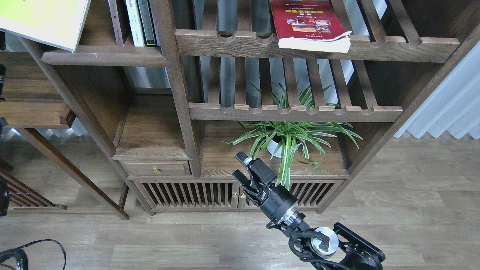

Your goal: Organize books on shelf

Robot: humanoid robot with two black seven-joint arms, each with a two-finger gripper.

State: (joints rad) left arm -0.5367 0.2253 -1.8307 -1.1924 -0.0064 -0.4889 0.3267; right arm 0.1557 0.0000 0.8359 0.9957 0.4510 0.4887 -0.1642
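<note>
Head view, high, facing down at bookcase

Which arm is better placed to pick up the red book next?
Right, probably. The right claw is in view, open and empty, below the red book on the slatted rack. The left claw is out of view.
</note>
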